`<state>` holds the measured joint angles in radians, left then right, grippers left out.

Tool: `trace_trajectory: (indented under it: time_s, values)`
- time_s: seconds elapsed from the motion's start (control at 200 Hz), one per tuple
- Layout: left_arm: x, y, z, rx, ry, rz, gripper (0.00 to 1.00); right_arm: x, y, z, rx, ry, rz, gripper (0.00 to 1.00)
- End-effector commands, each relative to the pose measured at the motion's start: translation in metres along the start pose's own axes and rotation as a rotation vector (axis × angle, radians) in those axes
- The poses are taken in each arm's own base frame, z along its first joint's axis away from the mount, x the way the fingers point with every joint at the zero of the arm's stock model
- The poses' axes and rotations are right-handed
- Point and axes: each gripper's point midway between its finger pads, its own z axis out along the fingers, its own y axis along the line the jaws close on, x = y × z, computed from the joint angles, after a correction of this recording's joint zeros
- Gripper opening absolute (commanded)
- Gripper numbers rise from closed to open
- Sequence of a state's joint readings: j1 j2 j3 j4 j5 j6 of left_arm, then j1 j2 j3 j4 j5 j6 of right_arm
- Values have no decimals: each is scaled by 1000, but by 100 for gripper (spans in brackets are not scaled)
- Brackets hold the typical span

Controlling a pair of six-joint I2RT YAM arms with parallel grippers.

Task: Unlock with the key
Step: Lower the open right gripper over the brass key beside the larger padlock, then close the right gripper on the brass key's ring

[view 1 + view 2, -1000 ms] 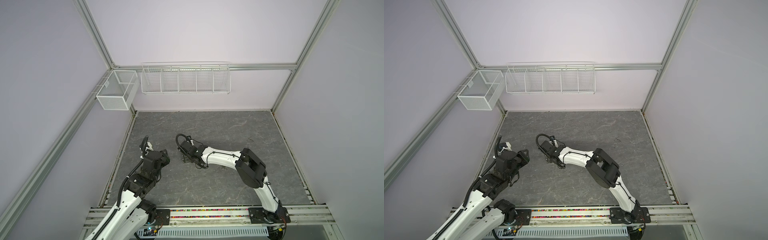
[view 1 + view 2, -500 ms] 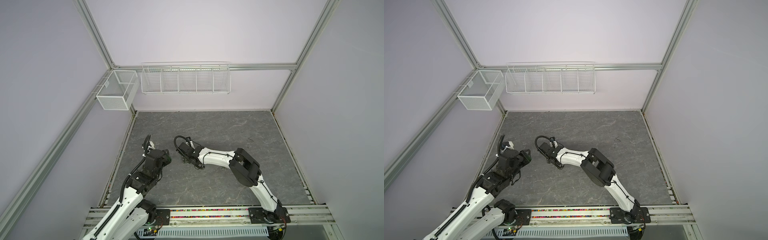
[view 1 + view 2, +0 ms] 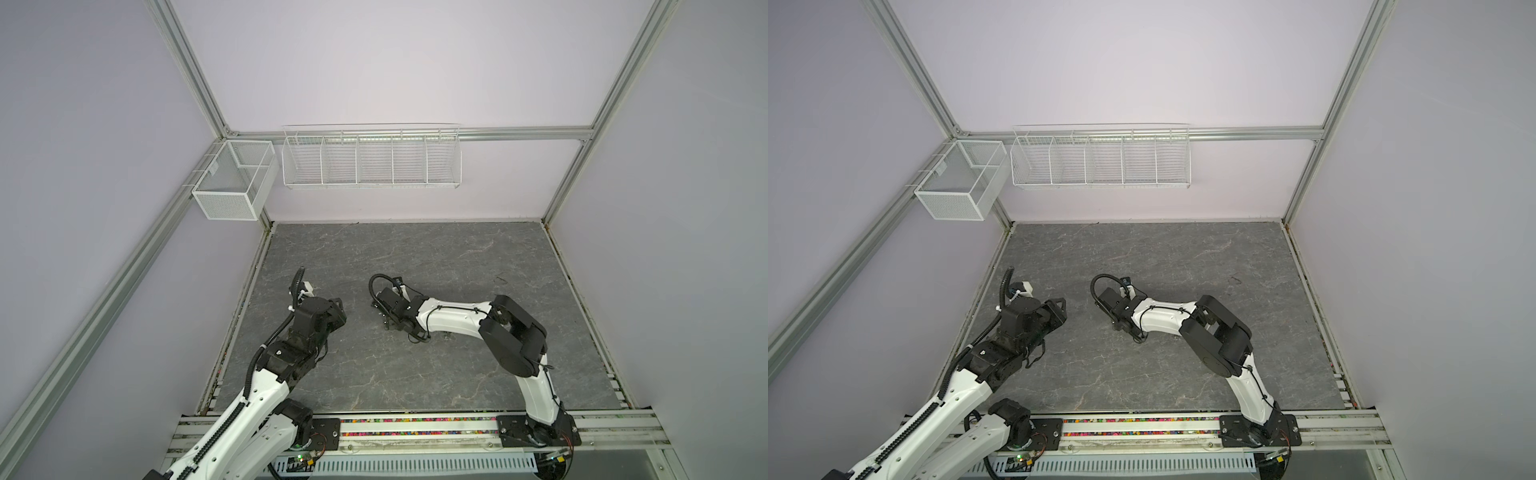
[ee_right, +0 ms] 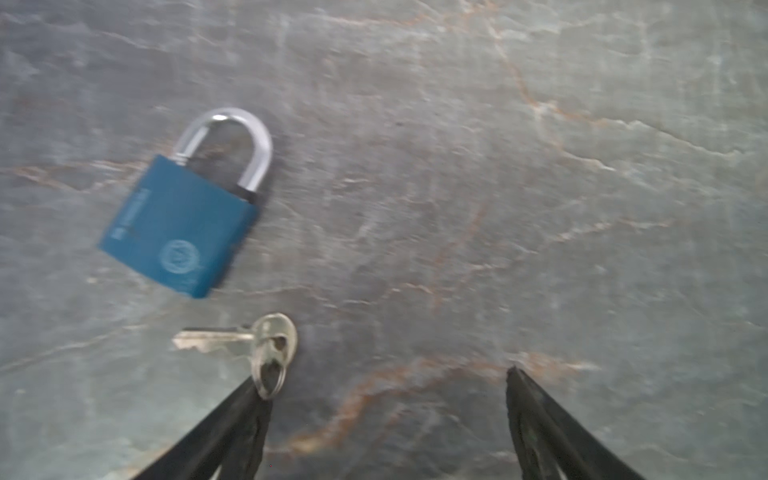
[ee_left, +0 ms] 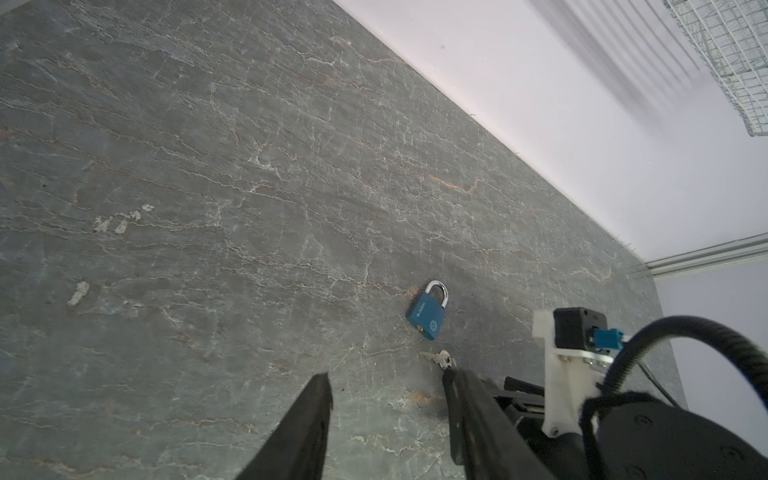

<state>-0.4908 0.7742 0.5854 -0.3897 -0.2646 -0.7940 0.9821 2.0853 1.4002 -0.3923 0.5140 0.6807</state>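
Right end effector [image 4: 386, 378] spread, key [image 4: 270, 334] and padlock [image 4: 178, 224] visible only in wrist views

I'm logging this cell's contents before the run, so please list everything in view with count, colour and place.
padlock: one, blue with a silver shackle, flat on the table.
key: one, silver, with a second oval metal piece at its head; beside the padlock, not touching it.
table: one, grey marbled.
wire rack: one, white, five compartments, back wall.
mesh basket: one, white, left wall near the corner.
left arm: one, white and black.
right arm: one, white and black.
left fingers: two, black, open, empty.
right fingers: two, black, open, one tip at the key's head.
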Motion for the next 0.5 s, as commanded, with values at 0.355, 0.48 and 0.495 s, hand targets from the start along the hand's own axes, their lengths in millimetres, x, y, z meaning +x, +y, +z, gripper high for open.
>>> trace_trajectory:
  time_s: [0.355, 0.48, 0.495]
  values:
    - [0, 4, -1, -4, -4, -18, 49, -10, 30, -11, -154, 16, -100, 90]
    - [1, 4, -1, -7, -1, -17, 49, -9, 34, -6, -162, 29, -111, 75]
    - [1, 4, -1, -7, -2, -19, 49, -10, 33, -5, -163, 29, -108, 74]
